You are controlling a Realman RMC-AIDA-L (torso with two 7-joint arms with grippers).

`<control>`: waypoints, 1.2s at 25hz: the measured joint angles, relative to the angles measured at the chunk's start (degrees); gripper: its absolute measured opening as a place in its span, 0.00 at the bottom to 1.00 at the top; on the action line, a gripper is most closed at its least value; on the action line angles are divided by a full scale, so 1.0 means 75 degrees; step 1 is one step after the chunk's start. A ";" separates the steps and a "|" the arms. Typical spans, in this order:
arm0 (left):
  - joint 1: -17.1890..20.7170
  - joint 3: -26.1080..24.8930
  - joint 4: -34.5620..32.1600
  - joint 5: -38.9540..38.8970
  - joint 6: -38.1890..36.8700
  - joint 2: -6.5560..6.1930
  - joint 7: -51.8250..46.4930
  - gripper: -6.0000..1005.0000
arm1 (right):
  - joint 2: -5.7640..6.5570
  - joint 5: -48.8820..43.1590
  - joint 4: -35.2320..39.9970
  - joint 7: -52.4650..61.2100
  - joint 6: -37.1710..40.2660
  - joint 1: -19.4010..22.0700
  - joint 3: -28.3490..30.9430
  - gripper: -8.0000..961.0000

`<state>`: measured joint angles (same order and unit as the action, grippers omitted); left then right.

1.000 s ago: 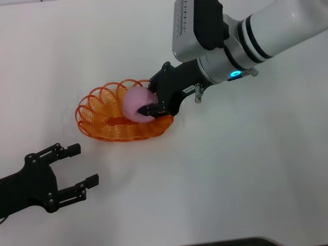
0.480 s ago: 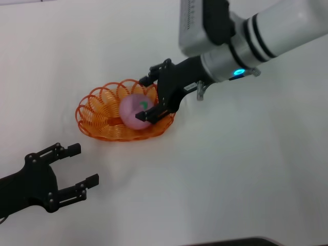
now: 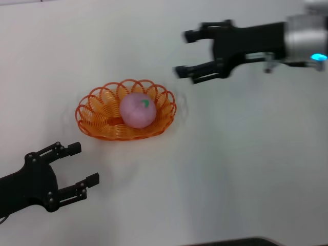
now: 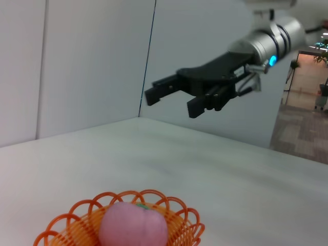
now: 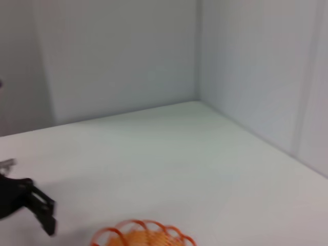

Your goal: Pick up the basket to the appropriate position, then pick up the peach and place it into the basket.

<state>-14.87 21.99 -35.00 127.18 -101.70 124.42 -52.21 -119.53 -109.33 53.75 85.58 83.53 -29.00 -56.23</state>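
No lettering can be read anywhere. The peach (image 3: 137,109) sits inside the basket (image 3: 98,104) on the white counter (image 3: 230,169), towards its left half, with bare surface all round. The right tool (image 3: 190,54) hangs spread wide and empty towards the far edge; the left tool (image 3: 83,165), also wide, rests near the near-left corner.

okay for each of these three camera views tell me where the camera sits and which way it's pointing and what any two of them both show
Head view: on the robot's head, facing forward and down at the table, basket, peach; shows left gripper and right gripper.
Left wrist view: low on the left arm, facing across the basket toward the raised right gripper.
Right wrist view: raised on the right arm, facing the walls; the basket's rim and left gripper show.
Shared: all see the basket.
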 joint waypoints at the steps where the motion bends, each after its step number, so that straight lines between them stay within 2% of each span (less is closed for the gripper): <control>1: -0.0007 -0.0001 0.0016 0.0000 0.0000 -0.0002 0.0000 0.79 | -0.0001 0.0002 -0.0092 -0.0203 0.0034 0.0145 0.0273 0.98; 5: -0.0011 -0.0011 0.0030 0.0000 0.0000 -0.0008 0.0000 0.79 | -0.0008 0.0110 -0.0698 -0.1335 0.0184 0.0602 0.0866 0.97; 8: -0.0018 -0.0014 0.0033 0.0000 0.0020 -0.0008 0.0000 0.79 | -0.0054 0.0262 -0.1248 -0.2297 0.0425 0.0862 0.0920 0.97; 18: -0.0021 -0.0101 0.0189 -0.0007 0.0071 -0.0008 0.0041 0.79 | -0.0037 0.0366 -0.2810 -0.4449 0.0926 0.1435 0.1014 0.97; 24: -0.0001 -0.0258 0.0265 -0.0012 0.0093 -0.0016 0.0167 0.80 | -0.0030 0.0381 -0.3979 -0.5322 0.0455 0.1453 0.1602 0.97; 30: 0.0047 -0.0283 0.0265 -0.0011 0.0095 -0.0020 0.0185 0.79 | -0.0035 0.0385 -0.4561 -0.5891 0.0052 0.1440 0.2032 0.97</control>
<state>-14.52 19.86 -33.01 127.09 -100.99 124.27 -50.82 -119.79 -106.45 19.55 41.40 83.92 -18.20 -40.99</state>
